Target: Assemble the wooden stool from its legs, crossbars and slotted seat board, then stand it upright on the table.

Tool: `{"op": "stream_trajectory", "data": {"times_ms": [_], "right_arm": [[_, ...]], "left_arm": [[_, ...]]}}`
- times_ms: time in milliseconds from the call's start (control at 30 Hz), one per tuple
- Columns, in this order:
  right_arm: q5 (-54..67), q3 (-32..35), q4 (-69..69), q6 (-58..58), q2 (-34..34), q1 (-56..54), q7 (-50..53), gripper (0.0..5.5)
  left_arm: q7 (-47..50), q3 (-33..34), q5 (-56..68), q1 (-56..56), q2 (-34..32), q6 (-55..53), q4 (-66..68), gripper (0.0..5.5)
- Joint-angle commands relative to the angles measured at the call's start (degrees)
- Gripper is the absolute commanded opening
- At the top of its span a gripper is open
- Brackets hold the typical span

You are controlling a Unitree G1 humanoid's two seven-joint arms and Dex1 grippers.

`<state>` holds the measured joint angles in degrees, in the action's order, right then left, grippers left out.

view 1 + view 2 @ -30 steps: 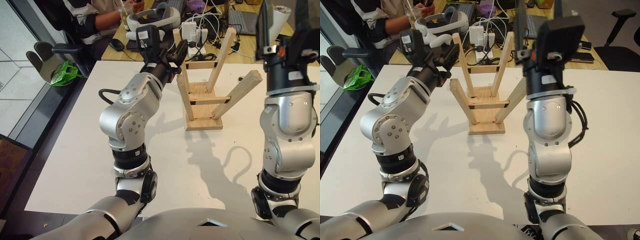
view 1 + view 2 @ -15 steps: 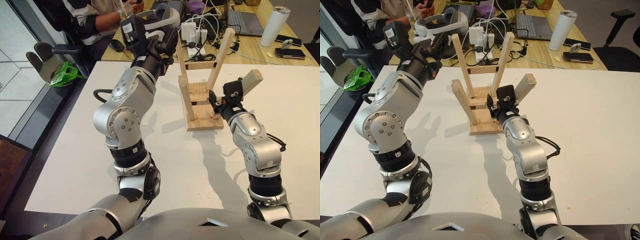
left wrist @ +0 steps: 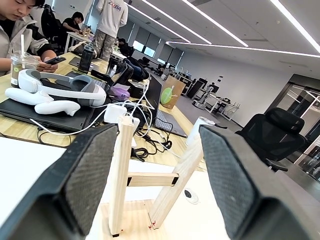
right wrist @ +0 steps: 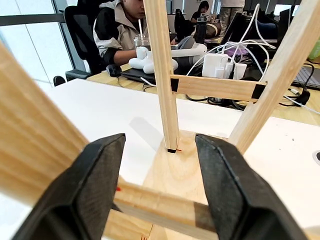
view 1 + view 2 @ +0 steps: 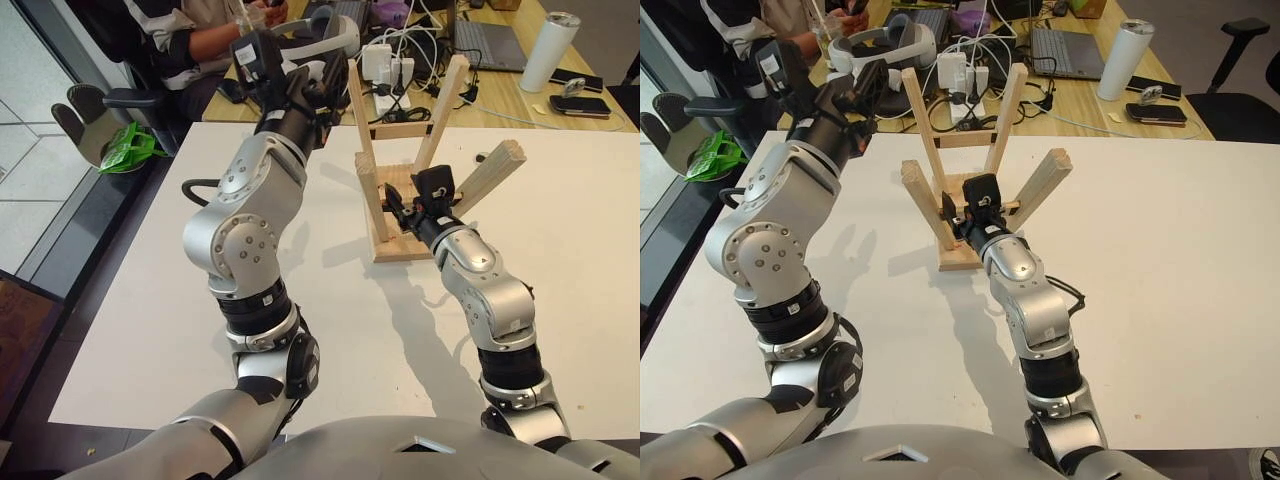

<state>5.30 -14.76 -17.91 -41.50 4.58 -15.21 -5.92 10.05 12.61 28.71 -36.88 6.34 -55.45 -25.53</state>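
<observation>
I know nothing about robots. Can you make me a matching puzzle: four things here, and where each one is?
1 left gripper
2 right gripper
3 seat board
4 white tumbler

A flat on the white table
B open, astride the near crossbar
C on the wooden desk behind
D open, raised beside the far legs

Pairs: 1-D, 2-B, 3-A, 4-C

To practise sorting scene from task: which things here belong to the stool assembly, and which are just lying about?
Job: wooden stool, upside down on the white table; right gripper, open at its near crossbar; left gripper, open by the far legs.
Lying about: tumbler, headset, laptop, chargers with cables, phone, green bag.
</observation>
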Motion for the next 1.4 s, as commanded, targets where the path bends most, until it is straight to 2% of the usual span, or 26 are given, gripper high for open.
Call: {"op": "stream_trajectory", "data": {"times_ms": [33, 133, 267, 367, 433, 500, 633, 733, 800, 967, 1100, 1200, 1267, 1333, 1400], "right_arm": [[-0.94, -0.97, 7.03, -5.65, -0.28, 5.32, 0.84, 2.6], [0.38, 2.25, 5.26, 0.37, -3.61, 3.23, 2.15, 2.6], [9.16, 13.74, -3.01, 10.56, -11.38, -9.22, 4.74, 2.6], [16.78, 25.19, -6.51, 11.02, -9.94, -22.06, 8.87, 2.6], [18.52, 31.97, -6.32, 9.93, -4.12, -26.6, 10.37, 2.6], [18.47, 36.44, -6.06, 8.87, 2.64, -26.19, 9.1, 2.33], [16.72, 43.45, -3.4, 9.56, 12.44, -17.75, 5.74, 1.71], [15.93, 49.4, 2.02, 9.28, 14.86, -10.5, 6.74, 1.31], [15.5, 51.95, 6.09, 7.91, 13.46, -5.21, 9.07, 1.03], [16.9, 47.9, 4.5, 6.98, 7.65, 0.91, 9.79, 0.24], [18.85, 43.24, 0.63, 5.15, 4.37, 1.34, 9.7, 0.0], [27.56, 36.16, -5.66, -4.68, 1.06, 2.57, 6.06, 0.0], [39.98, 29.53, -12.44, -13.92, -2.16, 3.66, 2.84, 0.0], [47.59, 24.33, -15.99, -20.31, -3.87, 3.31, 1.94, 0.0], [47.67, 23.51, -15.83, -22.35, -4.29, 1.71, 3.53, 0.0]], "left_arm": [[1.0, -0.6, -0.14, 0.5, 0.25, -0.33, -0.15, 2.99], [1.24, -0.3, -0.11, 0.23, 0.01, -0.04, -0.01, 2.99], [1.45, 1.53, -0.94, 0.51, -2.26, 0.65, 0.46, 2.99], [3.03, 5.24, -2.92, 1.78, -6.01, 0.4, 1.18, 2.99], [3.84, 7.59, -4.63, 4.11, -9.05, -0.47, 0.87, 2.99], [2.83, 7.52, -5.68, 7.3, -12.13, -1.72, -0.75, 3.01], [-0.49, 4.85, -8.46, 14.5, -18.67, -2.61, -4.84, 2.47], [-2.62, 3.92, -11.4, 19.06, -23.12, -2.03, -4.8, 2.14], [-3.31, 3.32, -13.0, 20.17, -24.58, -1.57, -3.45, 1.89], [-4.14, 0.29, -14.36, 19.29, -24.06, -3.39, -3.91, 1.21], [-2.77, -0.4, -13.47, 18.26, -20.17, -8.47, -6.85, 0.69], [-1.56, -5.35, -10.13, 16.7, -10.4, -17.16, -10.9, 0.18], [-3.94, -15.18, -4.6, 16.31, 0.23, -26.64, -11.98, 0.18], [-5.53, -23.02, -1.22, 14.02, 8.49, -30.72, -11.77, 0.18], [-6.77, -26.03, -1.03, 11.23, 10.8, -32.02, -11.6, 0.18]]}}
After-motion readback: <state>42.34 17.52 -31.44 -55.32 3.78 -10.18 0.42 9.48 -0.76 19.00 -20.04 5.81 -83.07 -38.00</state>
